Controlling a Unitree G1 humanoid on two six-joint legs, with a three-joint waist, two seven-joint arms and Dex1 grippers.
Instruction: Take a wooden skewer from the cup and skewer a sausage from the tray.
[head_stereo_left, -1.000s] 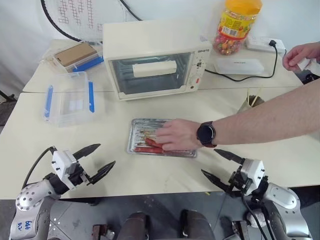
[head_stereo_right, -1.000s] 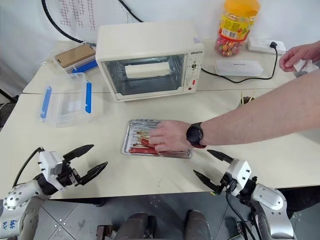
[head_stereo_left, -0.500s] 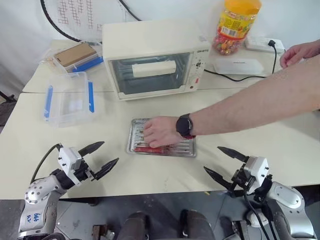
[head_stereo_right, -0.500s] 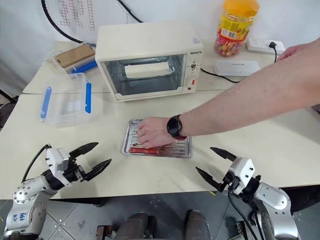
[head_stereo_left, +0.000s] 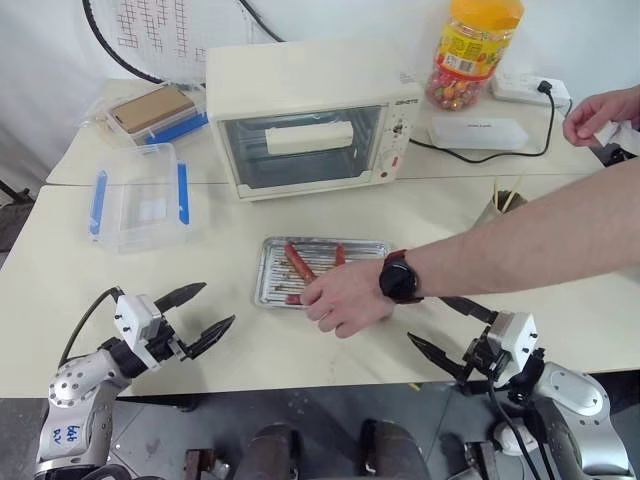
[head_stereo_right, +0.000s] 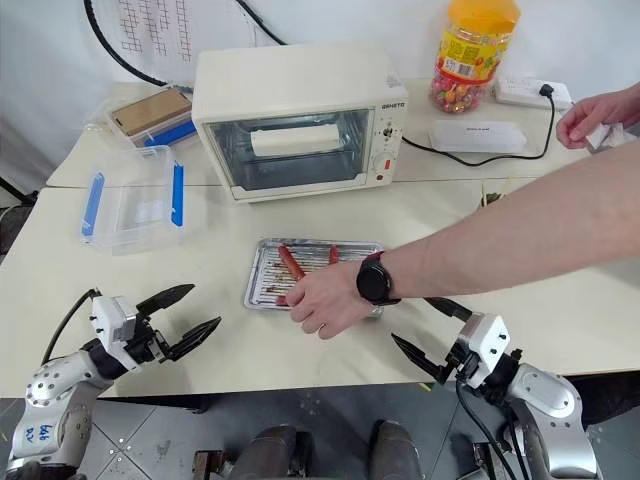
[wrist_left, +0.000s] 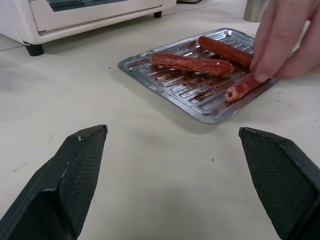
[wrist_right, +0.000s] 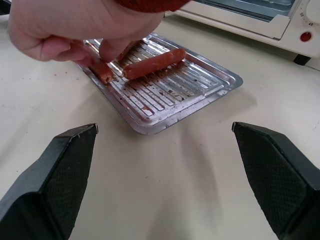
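The tray (head_stereo_left: 366, 260) lies mid-table in front of the oven, with sausages (head_stereo_left: 297, 262) on its ridged bottom. A person's hand (head_stereo_left: 345, 298) rests over the tray's front edge, fingers touching one sausage (wrist_left: 242, 87). The cup (head_stereo_left: 497, 208), holding wooden skewers, stands at the right behind the person's forearm, which partly hides it. My left gripper (head_stereo_left: 219, 304) is open and empty near the table's front left. My right gripper (head_stereo_left: 428, 320) is open and empty at the front right, just below the person's wrist.
A toaster oven (head_stereo_left: 305, 115) stands behind the tray. A clear box with blue clips (head_stereo_left: 140, 195) sits at the left. A yellow-lidded candy jar (head_stereo_left: 472, 50) and a white box (head_stereo_left: 478, 133) are at the back right, beside a second hand (head_stereo_left: 600, 110).
The person's hand has slid from the tray's left part to its front edge, uncovering sausages. Both grippers have stayed open and almost in place.
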